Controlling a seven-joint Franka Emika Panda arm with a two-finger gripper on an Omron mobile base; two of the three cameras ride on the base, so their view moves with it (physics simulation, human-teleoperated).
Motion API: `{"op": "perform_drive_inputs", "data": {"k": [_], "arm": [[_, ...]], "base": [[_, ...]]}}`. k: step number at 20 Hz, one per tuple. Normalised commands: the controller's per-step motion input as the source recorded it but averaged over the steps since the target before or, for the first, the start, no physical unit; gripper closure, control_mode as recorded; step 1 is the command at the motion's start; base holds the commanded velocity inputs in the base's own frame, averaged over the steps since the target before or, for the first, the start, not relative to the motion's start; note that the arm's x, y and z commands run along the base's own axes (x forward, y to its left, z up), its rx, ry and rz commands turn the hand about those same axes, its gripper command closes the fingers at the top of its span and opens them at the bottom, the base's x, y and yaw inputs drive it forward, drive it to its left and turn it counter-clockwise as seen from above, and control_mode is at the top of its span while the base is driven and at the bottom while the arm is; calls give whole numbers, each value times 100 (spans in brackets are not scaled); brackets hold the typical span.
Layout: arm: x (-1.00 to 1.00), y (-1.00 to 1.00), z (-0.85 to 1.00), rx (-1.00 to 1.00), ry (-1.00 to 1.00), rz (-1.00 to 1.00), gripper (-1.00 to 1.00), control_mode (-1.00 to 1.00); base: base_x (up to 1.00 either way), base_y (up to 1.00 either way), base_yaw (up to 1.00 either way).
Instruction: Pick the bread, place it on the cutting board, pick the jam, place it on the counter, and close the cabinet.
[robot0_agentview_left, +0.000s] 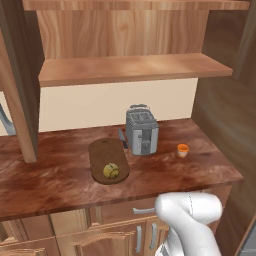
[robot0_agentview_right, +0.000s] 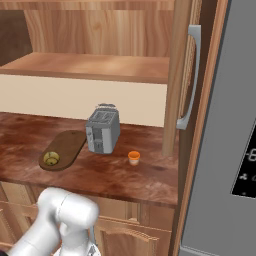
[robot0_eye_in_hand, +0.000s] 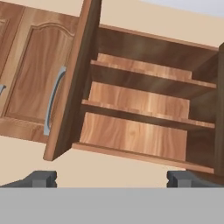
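Reddish-brown glossy counter (robot0_agentview_left: 60, 175), running wall to wall under the open shelves. Directly on it: dark oval cutting board (robot0_agentview_left: 102, 152) at left-centre, grey toaster (robot0_agentview_left: 141, 131) just beside the board's far right end, small orange jam (robot0_agentview_left: 183, 150) standing apart to the toaster's right. On the board's near end, the bread (robot0_agentview_left: 111, 171).

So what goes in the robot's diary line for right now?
bread: on cutting board | jam: on counter | cabinet: doors open | gripper: open, empty, facing cabinet

Bread (robot0_agentview_left: 111, 171) on cutting board (robot0_agentview_left: 101, 152)
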Motion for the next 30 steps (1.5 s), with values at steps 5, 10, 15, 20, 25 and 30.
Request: {"op": "perform_drive_inputs", "data": {"k": [5,10,15,20,25,30], "arm": [[0,2,0,0,-1,0,-100,-100],[0,9,0,0,-1,0,-100,-100],[0,11,2,0,-1,0,-100,-100],[0,10,7,0,-3,0,-100,-100],[0,10,5,0,-3,0,-100,-100],[0,16,1,0,-2,0,-100,-100]], "base": [[0,0,0],[0,0,0],[0,0,0],[0,0,0],[0,0,0],[0,0,0]]}}
